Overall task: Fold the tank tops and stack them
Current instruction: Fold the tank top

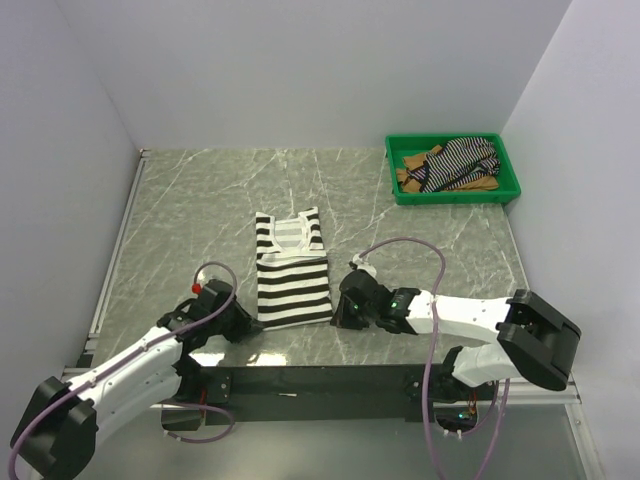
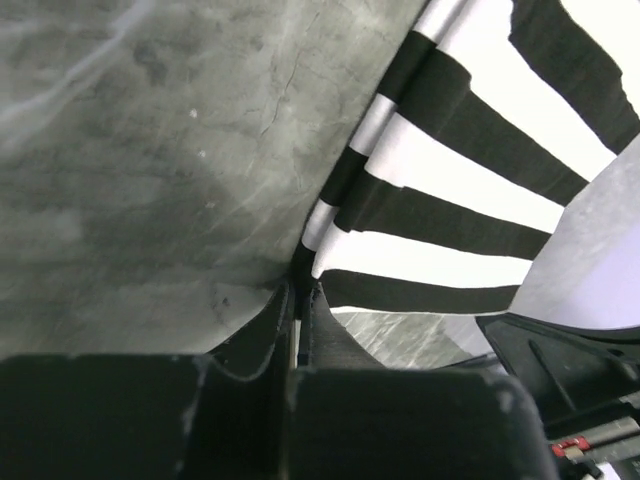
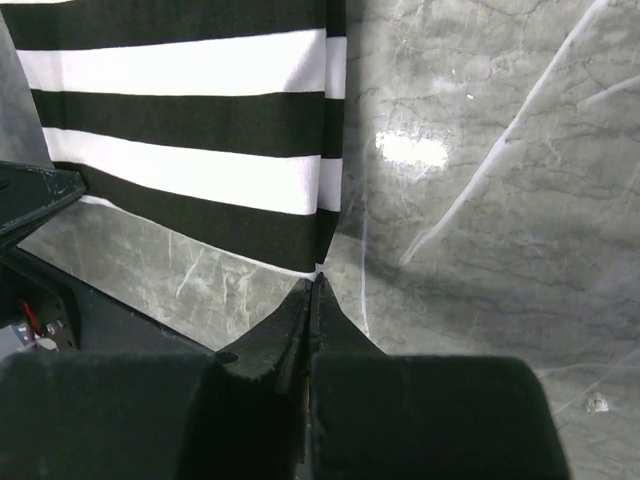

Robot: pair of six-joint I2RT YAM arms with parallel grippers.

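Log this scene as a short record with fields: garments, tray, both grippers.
wide-striped top: flat on the table, straps at the far end
green tray: far right corner
in tray: thin-striped top and tan-brown top, bunched
left gripper: shut on the wide-striped top's near left corner
right gripper: shut at its near right corner; pinch unclear

No text, label or number can be read.
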